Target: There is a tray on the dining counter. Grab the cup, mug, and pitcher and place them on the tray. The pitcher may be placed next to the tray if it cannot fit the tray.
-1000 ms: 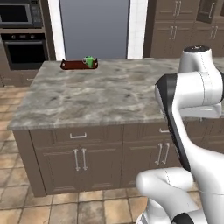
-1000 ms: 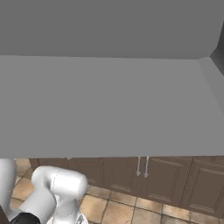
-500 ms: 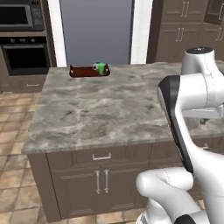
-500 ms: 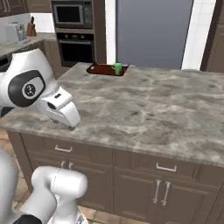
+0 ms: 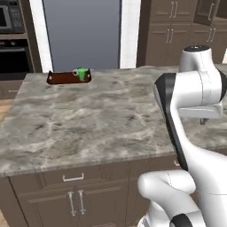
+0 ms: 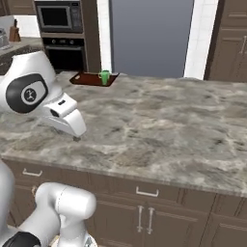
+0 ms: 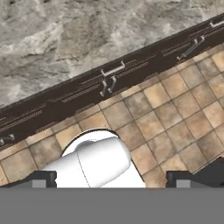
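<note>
Gripper (image 7: 112, 177) status: jaws spread wide, nothing between them. The hand view looks down along the fingers past the near edge of the dining counter (image 7: 65, 39) to the tiled floor (image 7: 175, 113), so the hand is judged to be parked above the counter's front edge, in a carry posture and not a reaching one. In the right base view the hand (image 6: 65, 118) hangs low over the near left part of the stone top, well apart from the task items.

Dining counter: grey marbled top (image 5: 88, 119) over dark brown cabinets. The near and middle areas of the top carry no task items in these views.

Tray (image 5: 62, 78): located at the far left corner of the counter, in front of the tall grey panel. It lies flat, long axis parallel to the far counter edge, short ends pointing left and right as seen from the base. The position at the corner is judged to keep it reachable from two sides of the island.

Cup (image 5: 82, 74): bright green, standing upright on the right end of the tray, rim upward, axis vertical. This item is judged already placed.

Mug and pitcher: location cannot be told from these views; both remain to be fetched.
</note>
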